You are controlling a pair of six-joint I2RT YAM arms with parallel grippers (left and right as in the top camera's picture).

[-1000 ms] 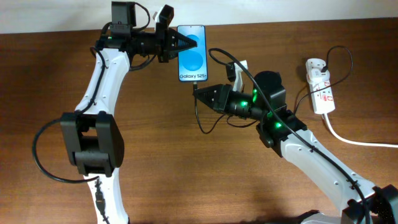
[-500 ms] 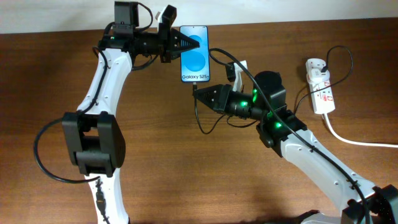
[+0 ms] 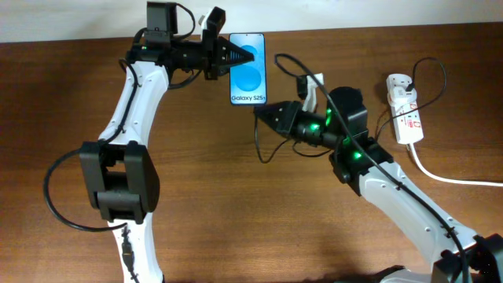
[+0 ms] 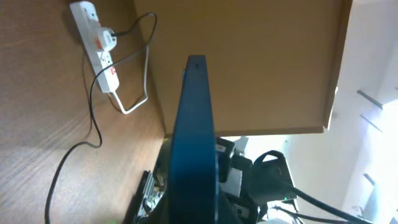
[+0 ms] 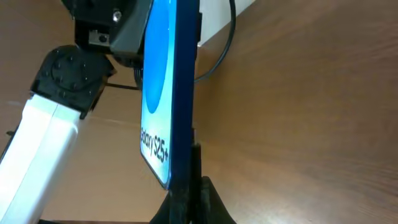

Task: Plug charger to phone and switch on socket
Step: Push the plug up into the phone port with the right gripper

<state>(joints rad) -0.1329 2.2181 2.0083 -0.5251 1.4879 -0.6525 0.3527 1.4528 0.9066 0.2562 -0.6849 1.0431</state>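
The phone (image 3: 250,79) has a bright blue screen reading "Galaxy S25+". It is held off the table at the far middle, and my left gripper (image 3: 238,56) is shut on its left edge. It shows edge-on in the left wrist view (image 4: 194,124) and at a slant, screen visible, in the right wrist view (image 5: 158,93). My right gripper (image 3: 260,112) is shut on the plug tip of the black charger cable (image 3: 262,149), just below the phone's bottom edge. In the right wrist view the plug tip (image 5: 195,163) stands against the phone's lower end. The white socket (image 3: 406,110) lies at the right.
The socket's thick white cord (image 3: 452,178) runs off to the right edge. The charger's adapter sits in the socket (image 4: 93,37), and its black cable (image 4: 93,112) trails over the wood. The table's far edge lies just behind the phone.
The left gripper has shifted the phone slightly right. The right gripper has moved up and right with the plug tip, closer to the phone's bottom edge.
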